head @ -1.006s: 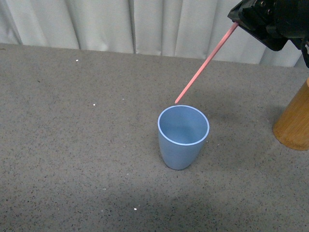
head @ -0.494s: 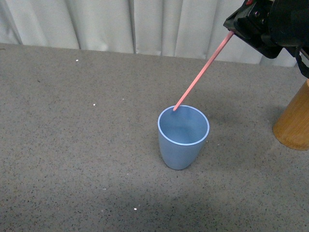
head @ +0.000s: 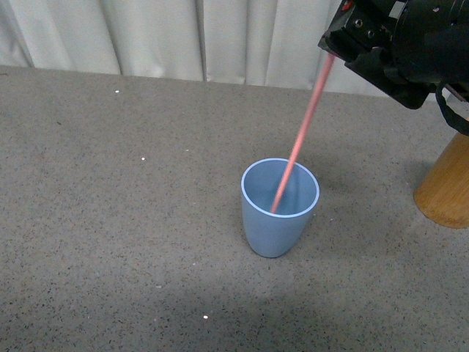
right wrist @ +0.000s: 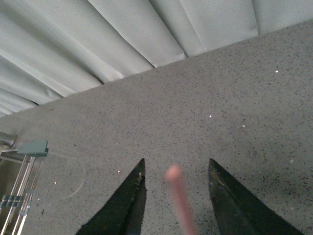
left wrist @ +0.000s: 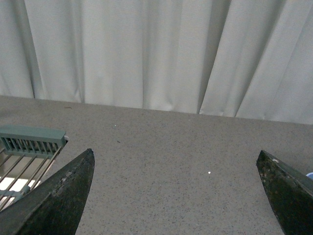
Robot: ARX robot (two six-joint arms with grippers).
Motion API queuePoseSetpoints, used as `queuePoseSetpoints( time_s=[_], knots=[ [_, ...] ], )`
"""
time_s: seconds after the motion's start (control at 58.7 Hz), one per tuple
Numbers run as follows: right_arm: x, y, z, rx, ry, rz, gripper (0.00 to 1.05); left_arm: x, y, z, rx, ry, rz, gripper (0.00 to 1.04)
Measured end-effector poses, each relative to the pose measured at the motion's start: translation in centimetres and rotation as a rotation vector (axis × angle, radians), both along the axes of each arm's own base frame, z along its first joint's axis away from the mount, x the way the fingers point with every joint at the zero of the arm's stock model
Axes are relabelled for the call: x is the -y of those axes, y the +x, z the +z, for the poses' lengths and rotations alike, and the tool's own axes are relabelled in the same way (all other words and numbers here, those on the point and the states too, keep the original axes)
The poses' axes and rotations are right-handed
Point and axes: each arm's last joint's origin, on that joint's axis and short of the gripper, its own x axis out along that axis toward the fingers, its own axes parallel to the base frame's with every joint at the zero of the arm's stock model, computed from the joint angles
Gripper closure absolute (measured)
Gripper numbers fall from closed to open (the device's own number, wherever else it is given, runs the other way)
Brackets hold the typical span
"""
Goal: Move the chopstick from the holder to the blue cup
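Observation:
The light blue cup (head: 278,229) stands upright in the middle of the grey tabletop. One salmon-pink chopstick (head: 304,125) leans steeply, with its lower end inside the cup and its top by my right gripper (head: 332,50) above and behind the cup. In the right wrist view the chopstick (right wrist: 177,196) is blurred and sits loose between the open fingers of my right gripper (right wrist: 176,160), touching neither. The brown wooden holder (head: 447,187) is at the right edge, partly cut off. My left gripper (left wrist: 176,152) is open over bare tabletop, holding nothing.
White curtains (head: 183,37) hang along the table's far edge. A grey-green rack (left wrist: 30,141) sits on the tabletop by the left arm, and the rack (right wrist: 27,148) also shows in the right wrist view.
The chopstick's tip went from just above the cup's rim down into the cup, and the stick now stands steeper. My right gripper shifted left and let it go.

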Motion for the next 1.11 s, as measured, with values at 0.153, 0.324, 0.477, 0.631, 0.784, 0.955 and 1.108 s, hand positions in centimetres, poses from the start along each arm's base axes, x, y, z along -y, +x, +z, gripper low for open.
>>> queuePoseSetpoints(
  time_s=[0.153, 0.324, 0.477, 0.631, 0.784, 0.955, 1.108],
  knots=[
    [0.2, 0.1, 0.1, 0.014, -0.033, -0.033, 0.3, 0.0, 0.0, 0.0, 0.0, 0.0, 0.0, 0.07],
    [0.9, -0.2, 1.2, 0.052, -0.059, -0.102, 0.08, 0.0, 0.0, 0.0, 0.0, 0.0, 0.0, 0.07],
    [2.6, -2.1, 1.5, 0.357, -0.258, -0.249, 0.28, 0.0, 0.0, 0.0, 0.0, 0.0, 0.0, 0.07],
    [6.0, -7.0, 2.4, 0.504, -0.47, -0.24, 0.55, 0.0, 0.0, 0.0, 0.0, 0.0, 0.0, 0.07],
    [9.1, -12.9, 1.2, 0.477, -0.538, -0.208, 0.87, 0.0, 0.0, 0.0, 0.0, 0.0, 0.0, 0.07],
    [11.9, -20.0, -1.1, 0.422, -0.551, -0.203, 1.04, 0.0, 0.0, 0.0, 0.0, 0.0, 0.0, 0.07],
    [11.9, -21.7, -0.4, 0.533, -0.54, -0.227, 1.04, 0.0, 0.0, 0.0, 0.0, 0.0, 0.0, 0.07]
  ],
)
